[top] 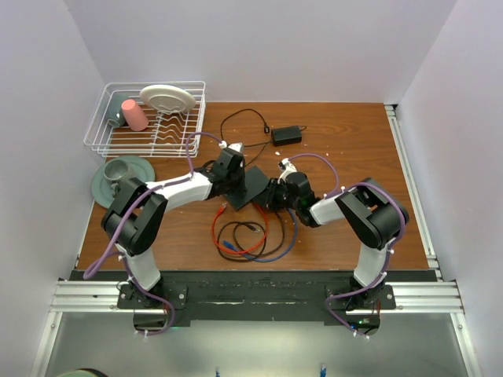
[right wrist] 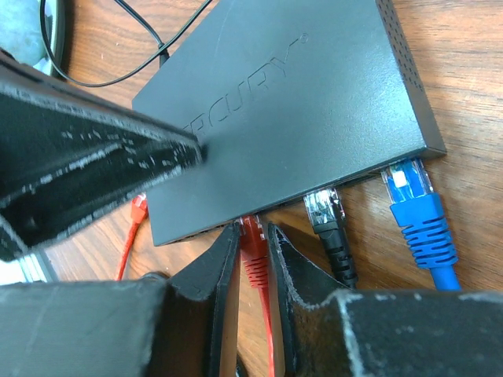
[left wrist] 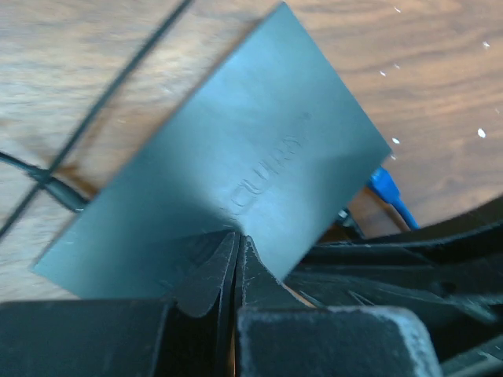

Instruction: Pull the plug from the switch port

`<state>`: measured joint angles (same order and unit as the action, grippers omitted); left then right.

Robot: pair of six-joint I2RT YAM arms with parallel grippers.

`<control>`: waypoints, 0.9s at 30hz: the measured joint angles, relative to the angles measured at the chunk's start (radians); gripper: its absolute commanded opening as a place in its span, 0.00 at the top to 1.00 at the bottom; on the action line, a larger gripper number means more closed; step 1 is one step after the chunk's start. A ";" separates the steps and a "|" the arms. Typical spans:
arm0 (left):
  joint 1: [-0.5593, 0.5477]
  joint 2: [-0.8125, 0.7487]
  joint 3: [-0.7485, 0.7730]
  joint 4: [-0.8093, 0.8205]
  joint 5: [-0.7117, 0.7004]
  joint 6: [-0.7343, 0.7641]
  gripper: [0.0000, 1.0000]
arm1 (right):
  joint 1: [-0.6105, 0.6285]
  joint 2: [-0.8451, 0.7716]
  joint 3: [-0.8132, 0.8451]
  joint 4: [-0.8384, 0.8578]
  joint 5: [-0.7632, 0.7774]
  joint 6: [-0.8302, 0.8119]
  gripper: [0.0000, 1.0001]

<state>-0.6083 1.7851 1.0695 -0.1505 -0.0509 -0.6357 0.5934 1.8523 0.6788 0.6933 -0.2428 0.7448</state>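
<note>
Right wrist: flat matte-black switch [right wrist: 299, 102], red plug [right wrist: 251, 236].

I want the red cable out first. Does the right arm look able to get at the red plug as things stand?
Likely yes: the right gripper appears closed on the red plug at the switch edge, clear of the black plug beside it.

Lab robot cell: white partition walls [top: 39, 118], railed table [top: 346, 141].
</note>
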 measured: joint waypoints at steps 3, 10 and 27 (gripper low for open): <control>-0.012 0.005 0.006 -0.003 0.025 0.000 1.00 | -0.001 0.000 0.001 -0.005 -0.003 -0.005 1.00; -0.016 0.040 0.037 0.019 0.074 -0.013 1.00 | -0.002 -0.009 0.001 -0.024 -0.004 -0.019 1.00; -0.016 0.103 0.083 0.071 0.113 -0.043 1.00 | -0.005 -0.039 -0.032 -0.032 -0.011 -0.031 1.00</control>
<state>-0.6243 1.8877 1.1526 -0.0795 0.0624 -0.6792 0.5880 1.8137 0.6468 0.6613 -0.2543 0.7136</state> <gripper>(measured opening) 0.013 0.192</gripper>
